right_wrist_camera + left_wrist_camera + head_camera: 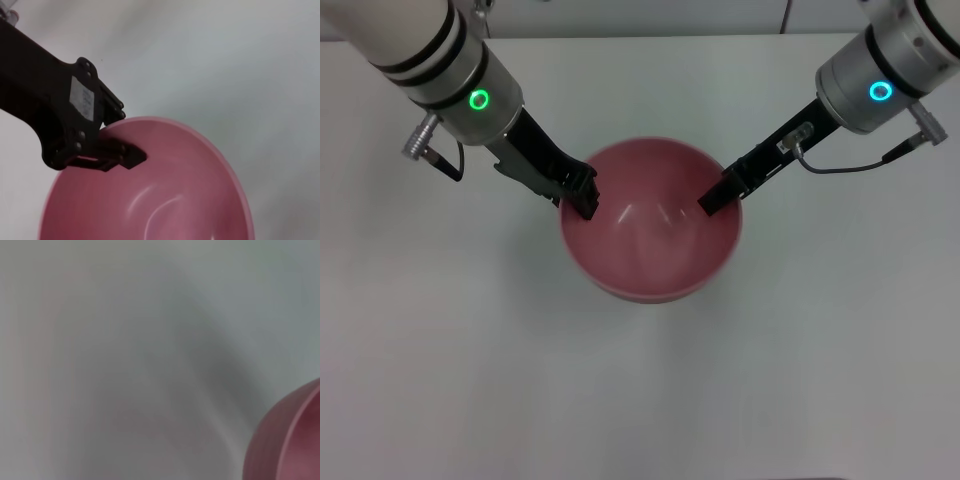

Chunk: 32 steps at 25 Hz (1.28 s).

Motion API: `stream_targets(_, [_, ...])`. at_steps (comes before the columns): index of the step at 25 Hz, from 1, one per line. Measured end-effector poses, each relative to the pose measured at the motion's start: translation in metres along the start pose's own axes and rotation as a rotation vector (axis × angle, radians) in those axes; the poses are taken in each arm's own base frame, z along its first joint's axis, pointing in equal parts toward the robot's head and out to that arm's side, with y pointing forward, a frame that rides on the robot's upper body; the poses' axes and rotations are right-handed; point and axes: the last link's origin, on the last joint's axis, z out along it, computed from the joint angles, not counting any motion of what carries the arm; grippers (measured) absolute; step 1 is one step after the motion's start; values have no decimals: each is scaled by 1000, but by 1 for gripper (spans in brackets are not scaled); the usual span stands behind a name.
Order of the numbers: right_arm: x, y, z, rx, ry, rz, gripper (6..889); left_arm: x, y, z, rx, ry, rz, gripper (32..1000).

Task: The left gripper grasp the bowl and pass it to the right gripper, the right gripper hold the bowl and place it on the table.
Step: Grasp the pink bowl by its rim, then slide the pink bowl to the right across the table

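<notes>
Over the middle of the white surface (840,350) sits a pink bowl (650,235), mouth up, with an arm reaching to its rim from each side. From the head view I cannot tell whether the bowl rests on the surface or hangs just above it; a soft shadow lies close under its near edge.

On the robot's left, the left end effector (583,197) comes down at a slant from a white arm with black bands and a green ring. Its chunky black tip is at the bowl's left rim. The right wrist view shows this plainly: the left end effector (107,145) is clamped on the rim, one finger inside the bowl and the other outside, with the pink edge pinched between them.

On the robot's right, the right end effector (712,203) slants in from a grey-white arm with a blue ring, a grey cable looping off its side. Its slim black tip meets the bowl's right rim, and it has closed on the edge.

The left wrist view gives only blurred white surface (125,340) and a slice of the bowl's outer wall (285,440) at one corner.

The bowl's inside (165,200) is glossy and holds nothing.
</notes>
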Motion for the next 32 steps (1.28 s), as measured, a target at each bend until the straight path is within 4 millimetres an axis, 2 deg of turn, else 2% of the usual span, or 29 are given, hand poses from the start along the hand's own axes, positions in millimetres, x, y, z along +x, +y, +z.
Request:
stream_targets(2, [0, 0, 0, 0, 0, 1, 202, 0, 0, 0, -1, 2, -3, 149])
stream_targets(7, [1, -1, 0, -1, 1, 4, 192, 1, -1, -1, -8, 7, -9, 343])
stream_targets(12, [2, -1, 1, -1, 1, 6, 156, 0, -1, -2, -10, 9, -12, 590])
stream_targets(21, [4, -2, 1, -3, 2, 14, 114, 0, 0, -2, -14, 4, -11, 825])
stream_targets(32, [6, -5, 1, 17, 14, 27, 84, 0, 3, -4, -19, -6, -2, 845])
